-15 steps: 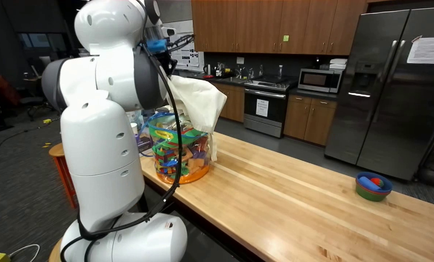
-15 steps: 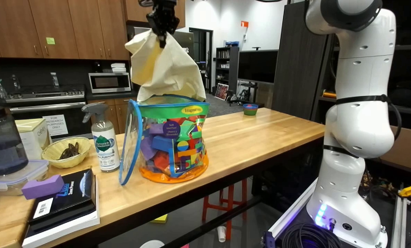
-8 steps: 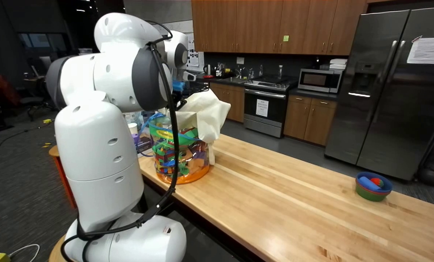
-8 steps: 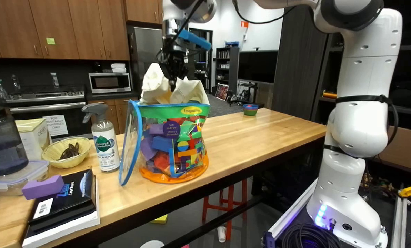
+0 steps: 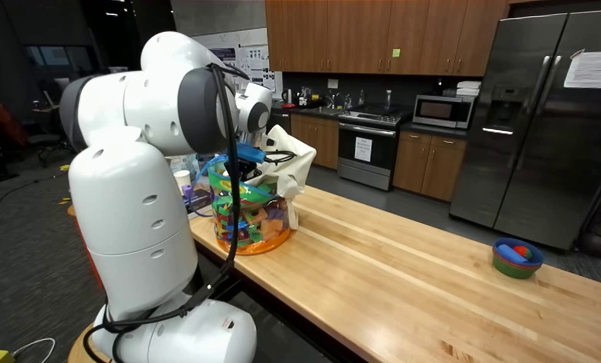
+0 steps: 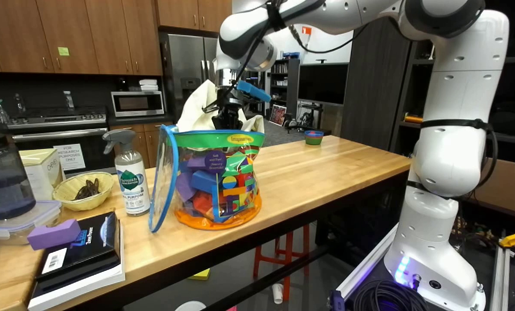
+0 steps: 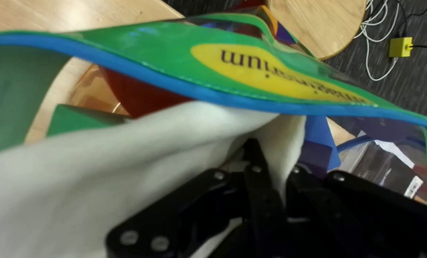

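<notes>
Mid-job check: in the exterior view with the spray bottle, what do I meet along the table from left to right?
Dark jar → woven basket → spray bottle → clear bag of blocks → stacked bowls.

Blurry white cloth, bright glare on the tabletop

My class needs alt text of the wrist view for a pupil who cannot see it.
A black Robotiq gripper is closed on cream cloth at the mouth of a clear, blue-rimmed Imaginarium block bag, its lettering upside down. A green block shows beside the cloth.
</notes>
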`<state>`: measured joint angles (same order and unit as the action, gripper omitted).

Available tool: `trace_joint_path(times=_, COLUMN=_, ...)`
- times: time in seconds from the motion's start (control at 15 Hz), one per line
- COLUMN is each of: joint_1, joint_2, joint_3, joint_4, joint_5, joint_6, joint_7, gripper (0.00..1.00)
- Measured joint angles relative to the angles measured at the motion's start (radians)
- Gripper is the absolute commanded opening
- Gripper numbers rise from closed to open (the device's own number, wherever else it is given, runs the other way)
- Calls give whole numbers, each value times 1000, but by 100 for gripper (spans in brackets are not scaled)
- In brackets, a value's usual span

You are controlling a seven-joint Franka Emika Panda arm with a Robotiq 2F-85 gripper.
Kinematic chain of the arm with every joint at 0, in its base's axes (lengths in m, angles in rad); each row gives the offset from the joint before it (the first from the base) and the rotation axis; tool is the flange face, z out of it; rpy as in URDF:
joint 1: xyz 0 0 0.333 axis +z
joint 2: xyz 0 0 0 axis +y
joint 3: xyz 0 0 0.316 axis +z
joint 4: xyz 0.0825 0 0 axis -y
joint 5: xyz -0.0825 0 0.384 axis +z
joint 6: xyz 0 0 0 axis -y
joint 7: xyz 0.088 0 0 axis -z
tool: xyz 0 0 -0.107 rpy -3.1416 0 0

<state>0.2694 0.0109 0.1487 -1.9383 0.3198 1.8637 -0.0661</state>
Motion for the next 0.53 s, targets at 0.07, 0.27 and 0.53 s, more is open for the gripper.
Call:
trace_joint_path(times=0.07, joint_1=-5, joint_2=-8, joint_3=1, joint_4=-12, joint_5=3, joint_6=8, joint_7=-11, gripper=1)
trace_joint_path(times=0.27, joint_1=-18, joint_2=-31, joint_3=1, joint_4=-47, joint_5=5, joint_6=25, joint_7=-38, gripper=1)
trace_joint_path(times=0.53, joint_1=-36, joint_2=-59, joint_3=1, joint_4=-85, joint_5=5, joint_6=44, joint_7=-63, gripper=1)
